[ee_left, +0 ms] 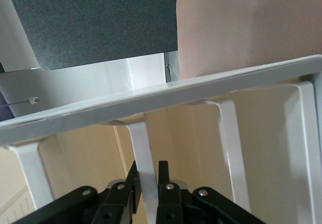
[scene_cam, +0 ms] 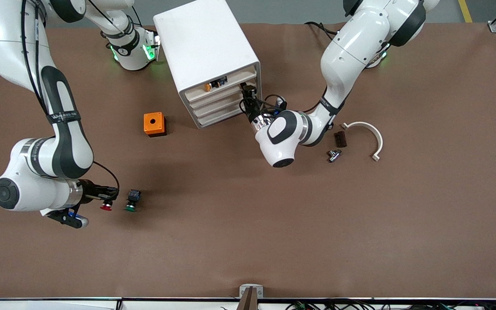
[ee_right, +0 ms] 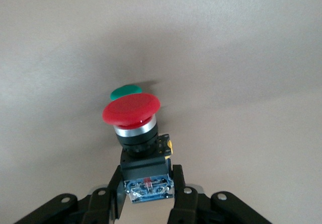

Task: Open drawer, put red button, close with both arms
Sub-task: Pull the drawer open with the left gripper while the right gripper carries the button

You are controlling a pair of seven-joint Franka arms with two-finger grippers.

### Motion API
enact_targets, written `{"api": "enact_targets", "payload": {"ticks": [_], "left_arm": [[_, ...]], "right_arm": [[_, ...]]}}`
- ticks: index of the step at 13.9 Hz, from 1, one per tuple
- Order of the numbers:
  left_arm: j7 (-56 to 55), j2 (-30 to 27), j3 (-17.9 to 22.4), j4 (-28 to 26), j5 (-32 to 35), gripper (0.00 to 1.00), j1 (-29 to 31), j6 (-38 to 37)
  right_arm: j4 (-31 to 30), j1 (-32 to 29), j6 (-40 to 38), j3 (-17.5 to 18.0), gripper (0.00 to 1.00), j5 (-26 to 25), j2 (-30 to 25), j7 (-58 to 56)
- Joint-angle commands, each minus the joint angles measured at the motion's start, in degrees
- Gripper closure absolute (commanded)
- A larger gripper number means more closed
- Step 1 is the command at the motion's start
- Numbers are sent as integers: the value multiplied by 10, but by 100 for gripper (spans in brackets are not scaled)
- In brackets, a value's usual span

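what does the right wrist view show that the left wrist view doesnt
Only the right wrist view shows the red button gripped by its black body in the right gripper, with the green button showing past its cap, and only bare tabletop around them. Only the left wrist view shows the drawer front, with a white rib between the fingers of the left gripper. Both share black gripper fingers at the picture's lower edge.
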Motion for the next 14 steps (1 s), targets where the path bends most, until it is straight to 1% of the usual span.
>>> {"api": "enact_targets", "payload": {"ticks": [1,3,7,11,14], "left_arm": [[2,3,0,11,-18,88,-2,-6],[2,2,5,11,-18,88,4,-3],[-2,0,5,11,-19,88,40,4],[-15,1,5,15,-29,86,79,17],[-16,0,5,15,-34,86,107,18]], "right_arm": [[-4,9,-33,1,97,2,-32,36],[-4,20,-58,2,97,4,-50,69],[-5,38,-119,2,97,6,-86,133],[-5,78,-164,3,97,9,-119,238],[-9,108,-187,3,97,30,-137,324]]}}
